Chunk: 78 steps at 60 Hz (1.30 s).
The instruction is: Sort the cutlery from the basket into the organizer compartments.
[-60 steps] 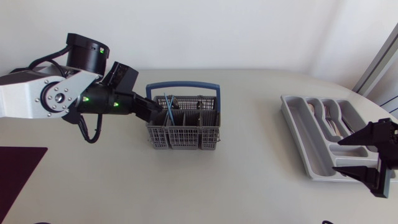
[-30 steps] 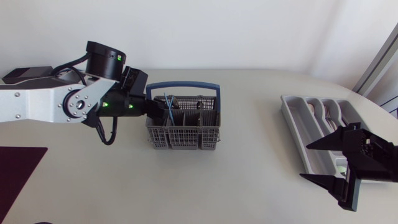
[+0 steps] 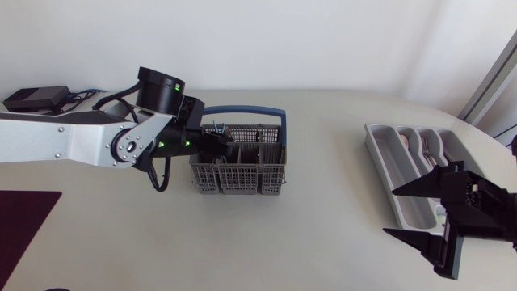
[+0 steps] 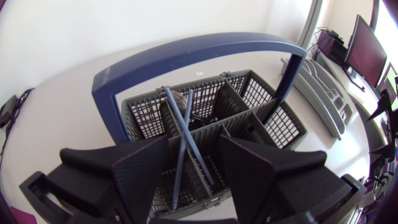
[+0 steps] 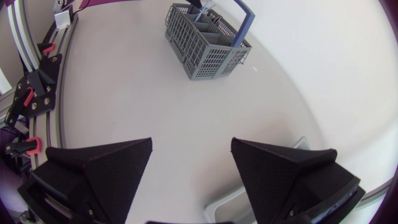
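Two thin blue handles (image 4: 185,127) cross inside the left gripper (image 4: 193,142), wide open and empty; probably light, stiff, slippery, so pinch one high.

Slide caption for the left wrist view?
Open left end effector around two crossed blue sticks in blue-handled grey mesh basket.

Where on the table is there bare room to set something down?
The widest bare stretch lies in front of the basket. Crowded: the left gripper at the basket, the right gripper by the organizer.
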Each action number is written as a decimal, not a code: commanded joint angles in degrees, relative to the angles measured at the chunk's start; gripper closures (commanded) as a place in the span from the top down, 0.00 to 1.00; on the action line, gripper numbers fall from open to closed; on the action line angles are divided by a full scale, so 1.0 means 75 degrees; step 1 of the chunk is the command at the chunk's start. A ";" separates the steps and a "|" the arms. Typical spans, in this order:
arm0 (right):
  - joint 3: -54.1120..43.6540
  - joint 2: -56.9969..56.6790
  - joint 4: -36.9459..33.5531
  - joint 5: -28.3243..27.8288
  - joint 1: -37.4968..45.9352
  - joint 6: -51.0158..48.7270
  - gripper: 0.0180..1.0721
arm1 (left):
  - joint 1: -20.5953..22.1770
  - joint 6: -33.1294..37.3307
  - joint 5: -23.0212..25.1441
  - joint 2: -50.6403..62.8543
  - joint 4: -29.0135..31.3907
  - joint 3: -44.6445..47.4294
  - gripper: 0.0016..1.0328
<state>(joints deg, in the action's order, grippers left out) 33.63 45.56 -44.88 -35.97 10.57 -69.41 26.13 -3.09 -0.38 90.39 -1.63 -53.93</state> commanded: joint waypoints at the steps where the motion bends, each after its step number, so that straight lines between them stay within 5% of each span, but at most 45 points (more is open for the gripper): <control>1: -0.0277 -0.0098 0.0066 0.0014 -0.0237 0.0360 0.87 | 0.0079 -0.0220 -0.0113 0.0241 -0.0158 0.0113 0.54; 24: -0.0628 -0.0321 0.0805 0.0518 -0.1526 0.1426 0.87 | 0.0114 -0.0220 -0.0347 0.0569 -0.0439 -0.0098 0.44; 63: -0.0839 -0.0368 0.0981 0.0565 -0.1643 0.1485 0.87 | 0.0489 -0.0127 -0.0781 0.0651 -0.0884 -0.0098 0.15; 78: -0.0898 -0.0450 0.0981 0.0565 -0.1655 0.1485 0.87 | 0.0500 -0.0021 -0.1109 0.0768 -0.1107 -0.0239 0.14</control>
<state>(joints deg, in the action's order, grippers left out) 28.14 42.61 -37.60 -31.79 -1.45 -59.55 29.71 -3.03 -8.05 94.70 -9.34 -54.15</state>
